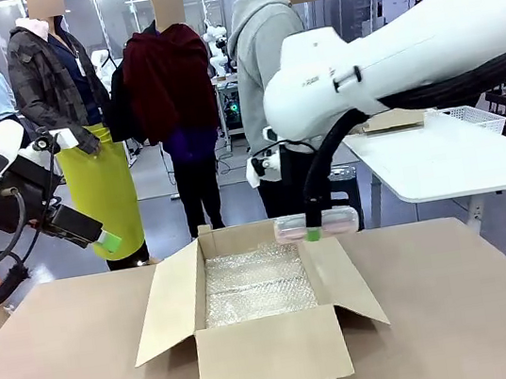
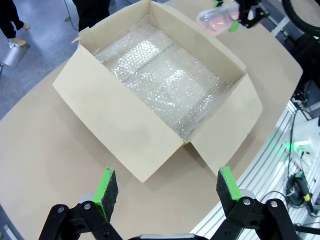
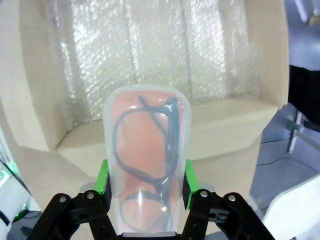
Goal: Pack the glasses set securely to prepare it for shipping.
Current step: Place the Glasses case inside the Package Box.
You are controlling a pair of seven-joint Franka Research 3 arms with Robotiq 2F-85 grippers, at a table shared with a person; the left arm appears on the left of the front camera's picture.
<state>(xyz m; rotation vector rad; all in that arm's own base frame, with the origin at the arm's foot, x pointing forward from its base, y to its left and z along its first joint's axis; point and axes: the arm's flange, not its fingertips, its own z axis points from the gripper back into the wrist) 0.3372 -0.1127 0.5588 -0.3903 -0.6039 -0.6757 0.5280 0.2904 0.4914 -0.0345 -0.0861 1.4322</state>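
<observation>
My right gripper (image 1: 313, 229) is shut on the translucent pink glasses case (image 1: 315, 225), held level above the far right rim of the open cardboard box (image 1: 268, 354). In the right wrist view the pink case (image 3: 146, 150) shows dark-rimmed glasses between my green pads (image 3: 102, 181), with the box's bubble wrap lining (image 3: 150, 55) below. The left wrist view catches the pink case (image 2: 216, 18) beyond the box (image 2: 125, 125). My left gripper (image 2: 167, 187) is open and empty, raised off the table's left side (image 1: 108, 238). The mint green case is out of view.
Bubble wrap (image 1: 256, 282) lines the box floor, and its flaps (image 1: 167, 302) stand open to both sides. A person in a grey hoodie (image 1: 260, 45) stands at the far side. A white table (image 1: 439, 157) stands at the back right.
</observation>
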